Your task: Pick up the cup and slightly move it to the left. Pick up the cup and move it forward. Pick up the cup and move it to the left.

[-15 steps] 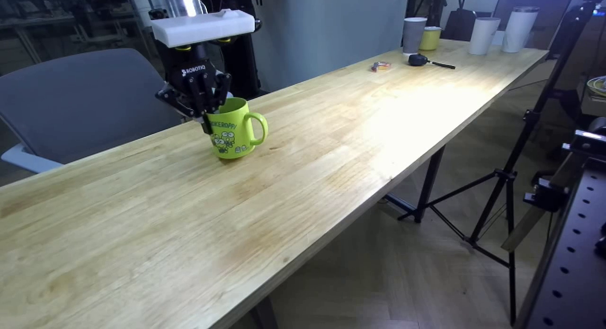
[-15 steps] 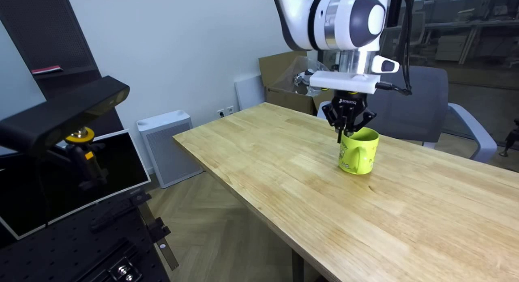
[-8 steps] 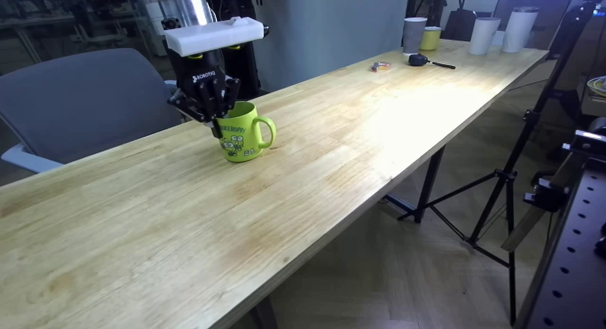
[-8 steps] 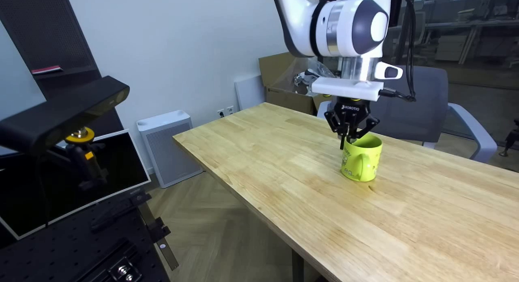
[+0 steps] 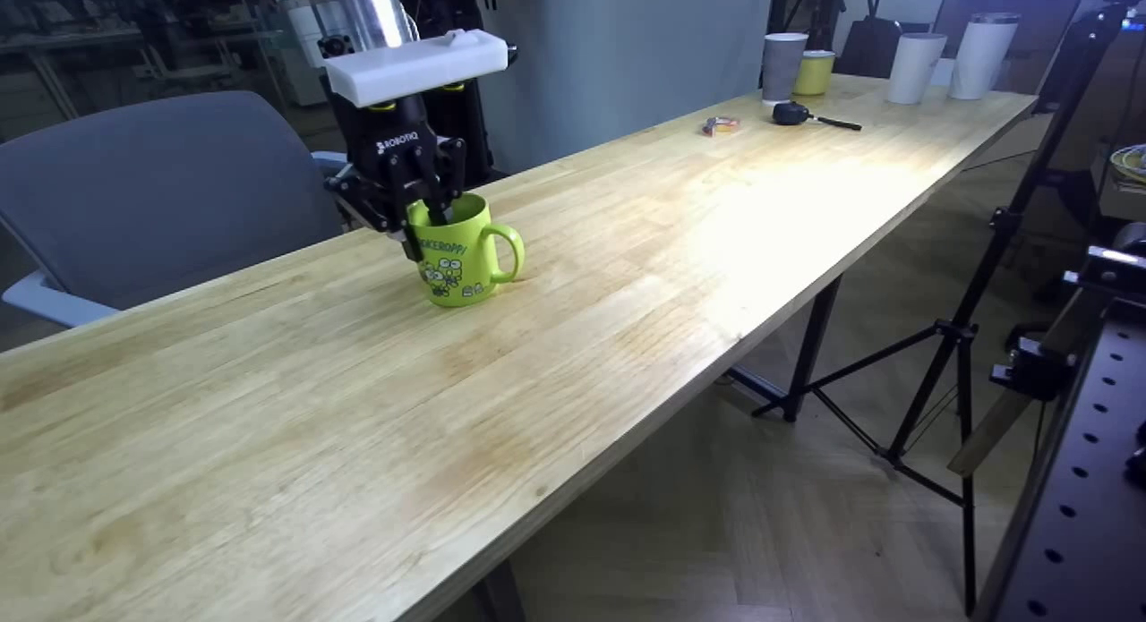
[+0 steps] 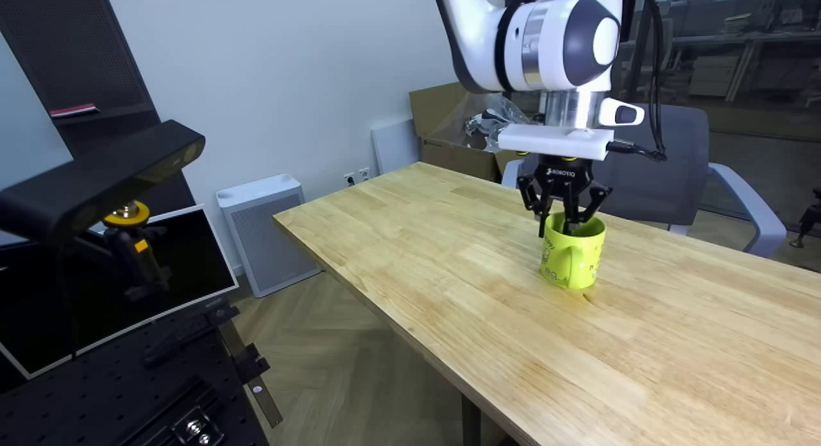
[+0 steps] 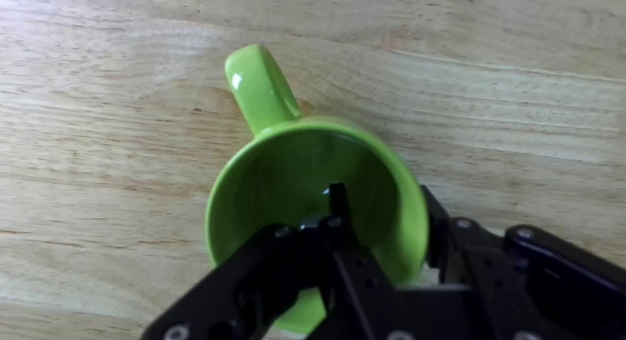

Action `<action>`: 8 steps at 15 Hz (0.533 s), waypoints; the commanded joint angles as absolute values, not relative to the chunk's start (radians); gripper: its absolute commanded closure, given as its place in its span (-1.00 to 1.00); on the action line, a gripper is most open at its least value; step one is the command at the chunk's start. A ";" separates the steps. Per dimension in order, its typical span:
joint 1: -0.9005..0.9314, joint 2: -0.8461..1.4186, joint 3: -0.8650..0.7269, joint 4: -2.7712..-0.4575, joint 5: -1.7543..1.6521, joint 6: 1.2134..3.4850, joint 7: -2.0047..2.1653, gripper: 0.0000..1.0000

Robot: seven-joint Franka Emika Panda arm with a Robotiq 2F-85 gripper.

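The one green cup (image 5: 463, 262) stands upright on the tabletop (image 5: 340, 407), near the edge where one gray chair (image 5: 170, 183) stands, its single handle (image 7: 259, 85) clear of the gripper (image 6: 555, 231). The two jaws are spread astride its wall: one reaches down inside the cup with a gap to the wall, the other sits outside, just beside the wall; whether it touches, I cannot tell. In an exterior view, four more cups stand toward the far end of the tabletop: one gray cup (image 5: 782, 67) and one yellow cup (image 5: 813, 74) near each other, and two white cups (image 5: 915, 69) across from them. Between these and the green cup lie two small things, one black case (image 5: 790, 114) with a strap and one orange item (image 5: 720, 126) too small to make out.
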State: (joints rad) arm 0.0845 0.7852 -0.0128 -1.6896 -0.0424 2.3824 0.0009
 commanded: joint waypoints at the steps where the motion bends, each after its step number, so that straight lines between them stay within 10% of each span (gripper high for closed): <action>1: 0.102 0.771 -0.038 -1.694 -0.073 2.376 0.054 -0.36; 8: 0.109 0.752 -0.060 -1.689 -0.097 2.357 0.079 -1.00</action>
State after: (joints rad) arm 0.0890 0.7771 -0.0399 -1.6883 -0.0677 2.3805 0.0248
